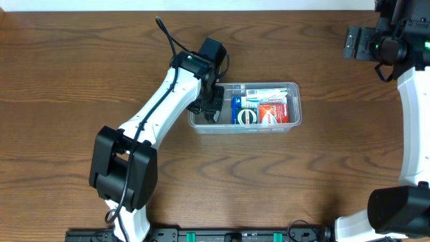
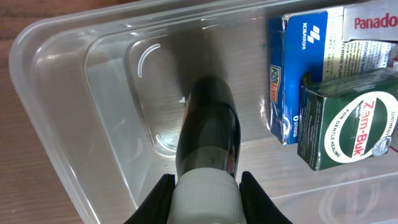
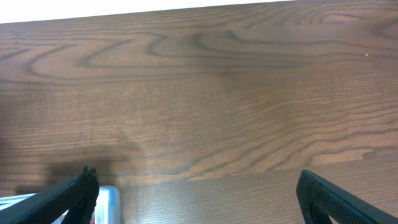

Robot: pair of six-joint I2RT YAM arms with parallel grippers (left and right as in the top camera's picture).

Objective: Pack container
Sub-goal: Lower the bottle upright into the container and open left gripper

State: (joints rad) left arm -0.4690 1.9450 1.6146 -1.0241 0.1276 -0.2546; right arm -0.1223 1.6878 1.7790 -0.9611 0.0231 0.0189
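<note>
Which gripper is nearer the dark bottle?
Left. The left gripper is shut on the bottle inside the container; the right gripper hangs open over the table, far off.

1. This looks like a robot lab, not a home.
2. My white left arm [image 1: 158,111] and right arm [image 1: 410,114] stand at one brown wooden counter [image 1: 60,60].
3. A black cable [image 1: 168,37] runs along my left arm.

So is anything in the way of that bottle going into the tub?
Nothing visible. The left fingers hold the bottle over the container's bare end; the boxes sit off to one side.
</note>
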